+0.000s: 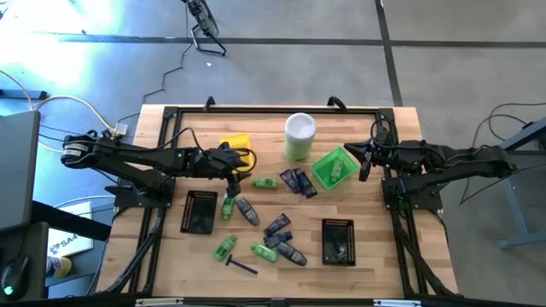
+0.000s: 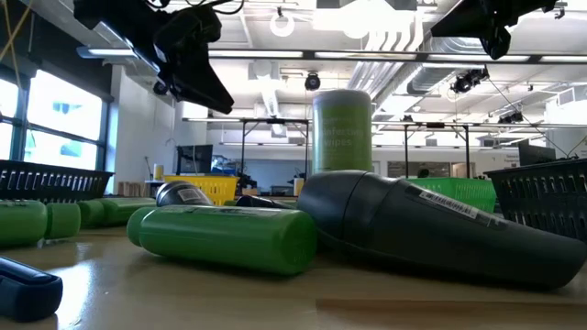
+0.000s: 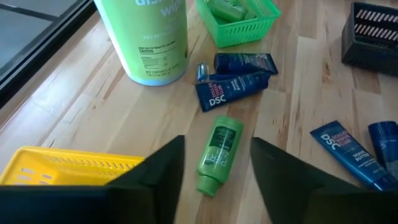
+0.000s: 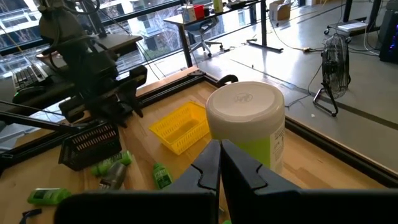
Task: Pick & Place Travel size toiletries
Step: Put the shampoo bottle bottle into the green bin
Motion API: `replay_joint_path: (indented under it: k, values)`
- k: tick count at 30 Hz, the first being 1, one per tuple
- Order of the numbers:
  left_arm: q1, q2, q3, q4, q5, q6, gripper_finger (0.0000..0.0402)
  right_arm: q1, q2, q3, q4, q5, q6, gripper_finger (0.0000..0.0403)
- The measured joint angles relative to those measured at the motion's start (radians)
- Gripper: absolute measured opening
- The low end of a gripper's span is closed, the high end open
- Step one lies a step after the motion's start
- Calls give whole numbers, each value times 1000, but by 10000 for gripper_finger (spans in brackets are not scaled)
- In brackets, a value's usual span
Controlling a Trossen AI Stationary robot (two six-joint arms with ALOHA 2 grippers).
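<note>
Hovering above table, left gripper (image 3: 214, 171) parted, holding nothing; green mini bottle (image 3: 216, 154) lies directly ahead between fingers (image 3: 165, 168), on wood beside yellow tray (image 3: 56, 167). Bottle long axis runs roughly along finger direction, cap nearest gripper. Left arm clearly nearer. Beyond: navy packets (image 3: 233, 87) reading "DSC"; another packet (image 3: 348, 152) reads "DOLLAR SHAVE CLUB". Canister (image 3: 149, 37) shows "wipes", green tray (image 3: 239, 18) farthest. Right gripper (image 4: 219, 165) clenched empty, waiting near green tray.

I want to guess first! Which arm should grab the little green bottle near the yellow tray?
Probably the left. Its open left gripper hangs right above the green bottle; the shut right gripper sits across the table.
</note>
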Motion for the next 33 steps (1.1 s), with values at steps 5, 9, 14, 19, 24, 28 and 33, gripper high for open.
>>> replay_joint_path:
  k: [5, 9, 14, 19, 24, 28, 33]
  values:
    - [0, 0, 0, 0, -7, -6, 253, 0, 0, 0, 0, 0, 0, 5]
    - [0, 0, 0, 0, -9, -6, 282, 0, 0, 0, 0, 0, 0, 5]
    - [0, 0, 0, 0, -8, -4, 292, 0, 0, 0, 0, 0, 0, 5]
    - [0, 32, -2, 6, 59, 66, 292, 0, 0, 0, 0, 0, 0, 5]
    - [0, 98, -1, 19, 143, 74, 292, 0, 0, 0, -5, 0, 0, 5]
    - [0, 163, -2, 35, 164, 74, 292, 0, 0, 0, -7, 0, 0, 5]
    - [0, 226, -1, 106, 165, 74, 292, 0, 0, 0, -8, 0, 0, 5]
